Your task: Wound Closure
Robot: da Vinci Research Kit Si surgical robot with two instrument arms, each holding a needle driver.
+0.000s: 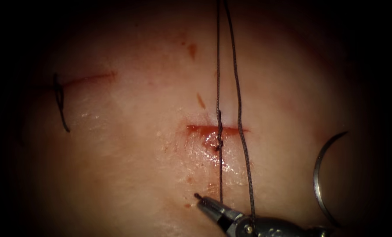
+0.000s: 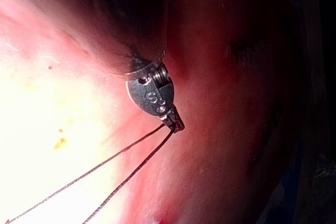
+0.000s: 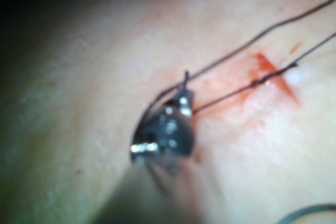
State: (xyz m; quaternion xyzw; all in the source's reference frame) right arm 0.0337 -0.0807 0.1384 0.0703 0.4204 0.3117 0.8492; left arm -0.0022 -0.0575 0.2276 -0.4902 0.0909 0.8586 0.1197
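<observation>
The cut lies mid-tissue, wet with red fluid. Two strands of thread run from above down across it, and one carries a knot at the cut. My right tool sits below the cut, its jaws shut on the thread. In the left wrist view my left tool is shut on the thread, with two strands leading away from its tip. The curved needle lies free on the tissue to the right of the cut, held by neither tool and not in the tissue.
A second cut at the far left carries a dark finished stitch with a loose tail. Small red spots mark the tissue above the main cut.
</observation>
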